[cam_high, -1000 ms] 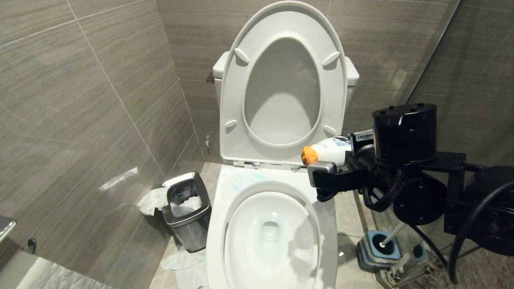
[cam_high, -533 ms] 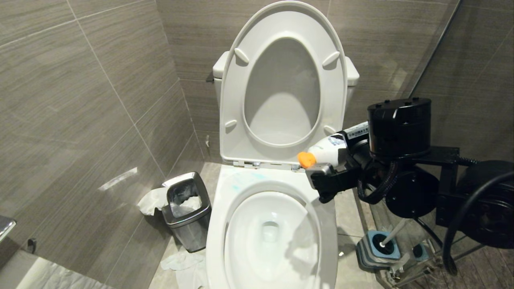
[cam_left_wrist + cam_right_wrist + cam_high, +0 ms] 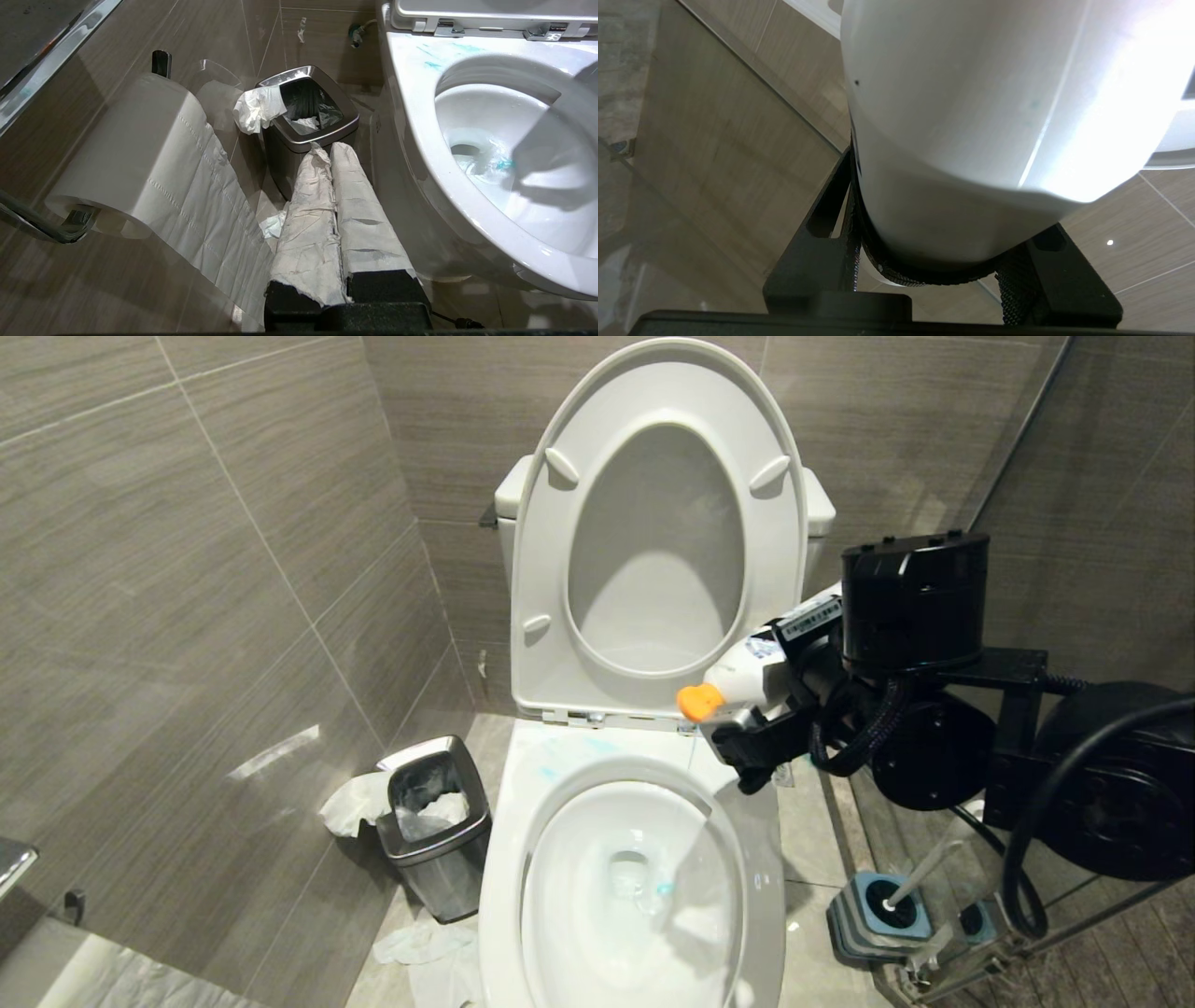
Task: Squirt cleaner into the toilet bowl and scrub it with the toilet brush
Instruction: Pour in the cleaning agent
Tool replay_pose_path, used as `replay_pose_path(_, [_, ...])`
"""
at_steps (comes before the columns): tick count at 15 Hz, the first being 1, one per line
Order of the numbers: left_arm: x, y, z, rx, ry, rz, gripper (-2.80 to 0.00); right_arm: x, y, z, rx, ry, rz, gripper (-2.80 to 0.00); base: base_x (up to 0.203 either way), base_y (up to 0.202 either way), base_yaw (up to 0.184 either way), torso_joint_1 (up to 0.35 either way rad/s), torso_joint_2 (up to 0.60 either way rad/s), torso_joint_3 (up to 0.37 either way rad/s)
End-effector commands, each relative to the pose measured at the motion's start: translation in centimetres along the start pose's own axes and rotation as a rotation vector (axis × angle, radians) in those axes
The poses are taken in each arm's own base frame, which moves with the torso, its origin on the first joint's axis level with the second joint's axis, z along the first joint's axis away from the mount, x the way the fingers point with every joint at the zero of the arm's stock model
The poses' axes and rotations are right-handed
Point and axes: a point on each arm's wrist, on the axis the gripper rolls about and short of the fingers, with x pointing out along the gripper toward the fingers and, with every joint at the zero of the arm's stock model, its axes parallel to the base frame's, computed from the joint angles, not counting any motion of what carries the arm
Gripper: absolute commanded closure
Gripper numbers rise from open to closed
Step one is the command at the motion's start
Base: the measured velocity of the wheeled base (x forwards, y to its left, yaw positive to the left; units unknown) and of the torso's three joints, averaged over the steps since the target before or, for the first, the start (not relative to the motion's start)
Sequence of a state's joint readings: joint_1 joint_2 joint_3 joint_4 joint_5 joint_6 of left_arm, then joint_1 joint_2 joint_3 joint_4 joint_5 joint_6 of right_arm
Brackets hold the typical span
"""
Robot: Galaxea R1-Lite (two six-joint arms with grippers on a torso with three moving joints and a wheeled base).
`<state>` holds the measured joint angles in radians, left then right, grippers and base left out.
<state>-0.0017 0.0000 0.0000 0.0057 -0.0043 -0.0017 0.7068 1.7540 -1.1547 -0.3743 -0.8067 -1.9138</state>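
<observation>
Right gripper (image 3: pixel 747 733) clamping white bottle (image 3: pixel 747 674), orange cap (image 3: pixel 700 702) visible from head only, over toilet bowl (image 3: pixel 523 859)

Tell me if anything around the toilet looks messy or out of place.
Yes: turquoise cleaner smears streak the white toilet's flat rim outside the basin, and crumpled white tissue hangs over the small steel bin's edge.

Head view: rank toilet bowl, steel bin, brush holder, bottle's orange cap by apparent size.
Largest to smallest, as they look:
1. toilet bowl
2. steel bin
3. brush holder, left of the arm's cable
4. orange cap on the bottle held in the right gripper
</observation>
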Motion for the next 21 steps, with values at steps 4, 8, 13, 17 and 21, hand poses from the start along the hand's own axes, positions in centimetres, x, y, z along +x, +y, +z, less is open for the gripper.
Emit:
replay_pose_path(4, [0.0,0.0,-0.1,0.0,0.005,0.0,0.0,-0.5,-0.2,0.5,-0.012,-0.012,-0.011,0.0,0.0,0.0,0.0,0.0,0.0,0.0])
replay_pose_path(8, [0.0,0.0,-0.1,0.0,0.005,0.0,0.0,-0.8,-0.4,0.8,0.001,-0.026,-0.021,0.0,0.0,0.0,0.0,0.0,0.0,0.0])
replay_pose_path(13, [0.0,0.0,-0.1,0.0,0.005,0.0,0.0,-0.9,-0.8,1.2,0.032,-0.035,-0.031,0.0,0.0,0.0,0.0,0.0,0.0,0.0])
replay_pose_path(17, [0.0,0.0,-0.1,0.0,0.005,0.0,0.0,0.2,-1.8,2.1,0.05,-0.03,-0.045,0.0,0.0,0.0,0.0,0.0,0.0,0.0])
replay_pose_path(21, [0.0,0.0,-0.1,0.0,0.005,0.0,0.0,1.0,-2.3,2.8,0.076,-0.029,-0.051,0.0,0.0,0.0,0.0,0.0,0.0,0.0])
